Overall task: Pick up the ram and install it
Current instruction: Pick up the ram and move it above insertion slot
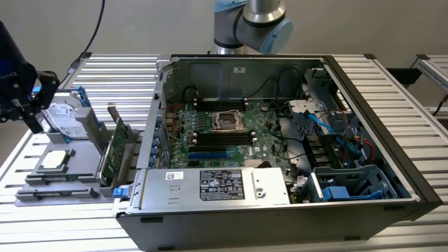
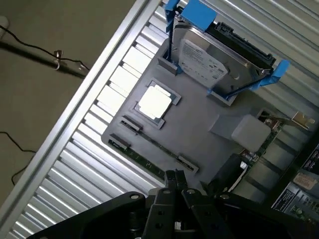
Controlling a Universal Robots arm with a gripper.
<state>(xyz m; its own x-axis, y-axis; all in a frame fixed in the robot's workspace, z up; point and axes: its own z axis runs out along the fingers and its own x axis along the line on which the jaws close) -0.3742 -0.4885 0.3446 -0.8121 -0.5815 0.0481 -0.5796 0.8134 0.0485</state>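
The ram (image 2: 140, 159) is a slim green stick lying edge-up in a slot near the rim of the grey parts tray (image 2: 199, 134). My gripper (image 2: 174, 179) hovers well above the tray, with its dark fingers shut and nothing between them. In the exterior view the gripper (image 1: 33, 122) hangs at the far left over the same tray (image 1: 77, 173). The motherboard's black memory slots (image 1: 224, 137) lie inside the open computer case (image 1: 364, 173).
On the tray sit a hard drive in a blue bracket (image 2: 219, 59), a processor chip (image 2: 155, 102) and a broad green expansion card (image 1: 115, 149) standing upright. The case walls, cables and drive cage (image 1: 350, 184) crowd the exterior view's right. The ribbed metal table (image 1: 119, 79) runs beneath everything.
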